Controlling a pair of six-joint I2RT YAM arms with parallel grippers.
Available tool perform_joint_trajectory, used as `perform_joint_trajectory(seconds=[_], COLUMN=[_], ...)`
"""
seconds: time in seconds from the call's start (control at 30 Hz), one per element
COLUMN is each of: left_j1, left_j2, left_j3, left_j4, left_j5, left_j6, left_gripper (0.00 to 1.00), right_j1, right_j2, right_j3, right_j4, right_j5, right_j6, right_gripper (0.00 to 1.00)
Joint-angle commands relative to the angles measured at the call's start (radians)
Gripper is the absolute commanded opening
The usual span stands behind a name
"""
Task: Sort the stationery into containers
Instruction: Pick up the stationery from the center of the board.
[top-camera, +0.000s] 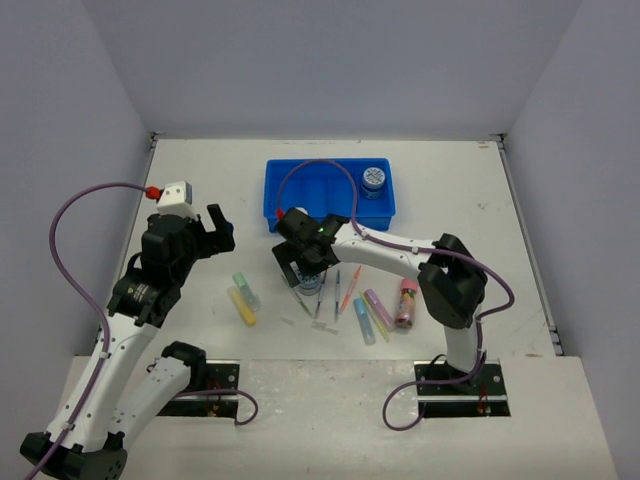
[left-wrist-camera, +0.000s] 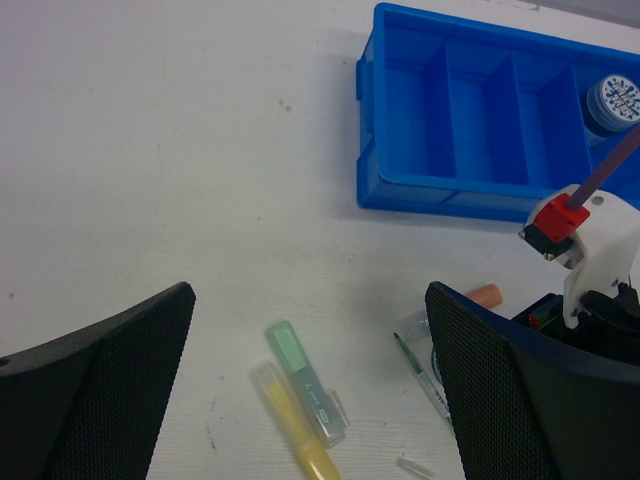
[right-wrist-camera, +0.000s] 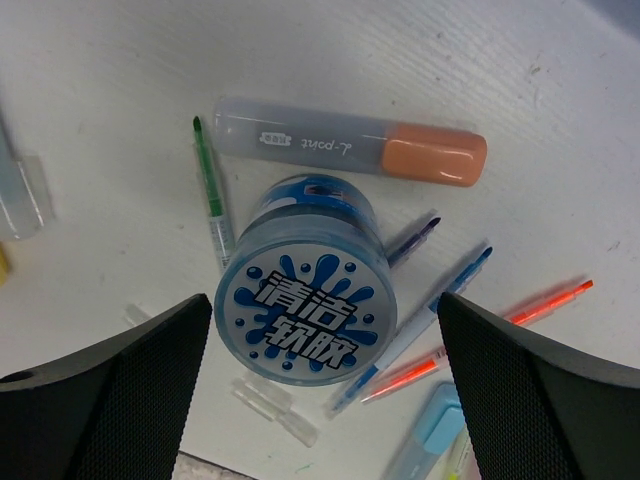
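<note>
My right hand (right-wrist-camera: 325, 335) hangs low over the loose pile in the middle of the table (top-camera: 450, 190), fingers (right-wrist-camera: 100, 400) spread wide and nothing pinched. Standing right between them is a round blue jar (right-wrist-camera: 305, 320), its lid a blue splash pattern with white lettering. The left finger looks very close to its side, though I cannot tell whether it touches; the right finger is clearly apart from it. Just beyond the jar lies a clear marker (right-wrist-camera: 350, 150) with an orange cap, and a thin green pen (right-wrist-camera: 212, 200) runs along the jar's left side. On the other side a purple pen (right-wrist-camera: 410, 240), a blue pen (right-wrist-camera: 410, 335) and an orange pen (right-wrist-camera: 500, 330) fan out from behind it. Over on the other side of the table my left hand (left-wrist-camera: 308, 330) is up in the air, its fingers (left-wrist-camera: 100, 390) spread too, and empty. Below it a green marker (left-wrist-camera: 305, 380) and a yellow marker (left-wrist-camera: 295, 430) lie side by side on the table. The blue tray (top-camera: 270, 195) sits at the far side, past both hands, and the second jar (top-camera: 373, 179) rests in its right-end compartment — the other compartments I can see hold nothing. Off to the right of the pile, near my right arm's elbow, the pink tube (top-camera: 406, 303) lies on the table, with a purple marker (top-camera: 378, 302) and a light blue marker (top-camera: 363, 322) just beside it.
</note>
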Motion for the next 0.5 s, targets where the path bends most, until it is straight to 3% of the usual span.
perform_joint_trajectory(seconds=[0.0,0.13,0.23,0.3,0.47], left_j1=[0.01,0.01,0.01,0.01,0.01], left_j2=[-0.004,-0.004,-0.004,-0.004,-0.006], left_j3=[-0.003,-0.004,-0.004,-0.004,-0.005], left_j4=[0.03,0.029,0.03,0.03,0.03], left_j5=[0.006,0.005,0.006,0.01,0.01], left_j6=[0.03,0.03,0.03,0.03,0.03], left_gripper=[1.0,1.0,1.0,1.0,1.0], right_j1=[0.013,0.025,0.027,0.027,0.026], right_j2=[0.015,0.014,0.001,-0.009,-0.046], right_j3=[-0.004,-0.012,-0.014,-0.011,0.017], right_j4=[0.036,0.05,0.052,0.049,0.024], right_j5=[0.006,-0.011,-0.011,-0.003,0.012], right_j6=[0.033,0.038,0.039,0.039,0.038], right_gripper=[0.95,0.82,0.53,0.43,0.27])
